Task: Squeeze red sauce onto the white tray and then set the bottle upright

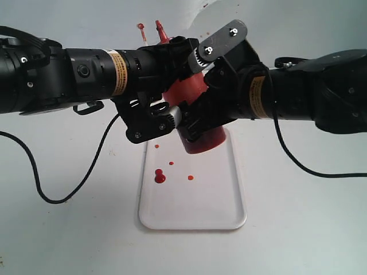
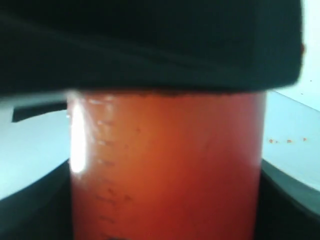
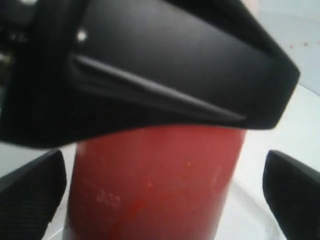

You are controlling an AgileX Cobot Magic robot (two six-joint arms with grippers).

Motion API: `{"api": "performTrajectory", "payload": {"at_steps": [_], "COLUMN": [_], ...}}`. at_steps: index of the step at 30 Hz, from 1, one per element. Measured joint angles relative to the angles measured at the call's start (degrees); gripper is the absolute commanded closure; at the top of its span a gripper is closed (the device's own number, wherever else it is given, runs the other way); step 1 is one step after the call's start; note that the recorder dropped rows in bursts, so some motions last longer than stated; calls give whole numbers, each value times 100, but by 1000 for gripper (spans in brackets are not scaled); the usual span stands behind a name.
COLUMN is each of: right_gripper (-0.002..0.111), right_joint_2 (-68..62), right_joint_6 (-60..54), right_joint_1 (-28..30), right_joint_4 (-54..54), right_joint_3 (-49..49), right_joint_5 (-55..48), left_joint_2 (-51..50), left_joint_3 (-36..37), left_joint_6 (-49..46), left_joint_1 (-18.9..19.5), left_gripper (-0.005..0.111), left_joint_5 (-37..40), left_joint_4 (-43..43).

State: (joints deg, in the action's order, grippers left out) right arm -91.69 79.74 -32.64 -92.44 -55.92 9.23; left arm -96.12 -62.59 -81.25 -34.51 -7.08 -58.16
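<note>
- Closest to where I stand is the near rim of the white tray (image 1: 195,224), lying flat on the pale counter (image 1: 69,246) with its long side running away from me.
- On the tray's nearer half sits the red sauce (image 1: 160,177): one glossy blob towards the left side, a small drop just beyond it, another off to its right, and one more further back near the far left edge.
- At the far end of the tray is the bottle (image 1: 205,142), its dark red lower part held up in the air above the tray. The body leans over to the left of the exterior view, so its pointed red nozzle cap (image 1: 162,31) pokes up above the arms.
- Reaching in from the left, the left tool (image 1: 167,86) is clamped on the bottle's middle. In its wrist view the orange-red cylinder fills the space between the two dark fingers (image 2: 35,205), which sit flush against its sides.
- Reaching in from the right, the right tool (image 1: 211,86) has its jaws spread wide on either side of the bottle. Its wrist view shows one finger (image 3: 295,200) standing clear of the red wall with white tray showing in the gap.
- The two tools overlap around the bottle, each blocking part of the other's wrist view.
- Black cables (image 1: 40,189) trail across the counter on both sides of the tray.
</note>
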Motion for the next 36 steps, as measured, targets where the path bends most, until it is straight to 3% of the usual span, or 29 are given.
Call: {"api": "performTrajectory", "payload": {"at_steps": [4,7,11,14,15,21,23,26,29,32,36], "right_gripper": [12,26,62,99,107,108,108,108,108,108,108], "right_joint_2": [-168,-204,-204,-204,-215,-214,-214,-214,-226,-296,-372], "right_joint_6": [-22,-68,-68,-105,-105,-105,-105,-119,-162,-162,-162], "right_joint_1": [0,0,0,0,0,0,0,0,0,0,0], "right_joint_4": [62,71,71,71,71,60,60,60,4,-10,12], "right_joint_3": [-79,-90,-90,-90,-90,-90,-90,-90,-90,-90,-54], "right_joint_5": [24,6,21,19,19,-63,-72,-102,-174,-365,-666], "left_joint_2": [-33,-47,-47,-47,-47,-47,-47,-60,-73,-32,26], "left_joint_3": [0,0,0,0,0,0,0,0,0,-12,-24], "left_joint_6": [-43,-63,-74,-74,-74,-74,-74,-74,-87,-76,-53], "left_joint_1": [34,34,34,34,34,34,34,34,34,34,-8], "left_gripper": [107,107,107,107,107,100,87,48,21,5,2], "left_joint_5": [145,201,201,201,201,201,201,201,179,-20,-422], "left_joint_4": [-11,-23,-23,-11,-11,-11,-11,102,448,875,1189]}}
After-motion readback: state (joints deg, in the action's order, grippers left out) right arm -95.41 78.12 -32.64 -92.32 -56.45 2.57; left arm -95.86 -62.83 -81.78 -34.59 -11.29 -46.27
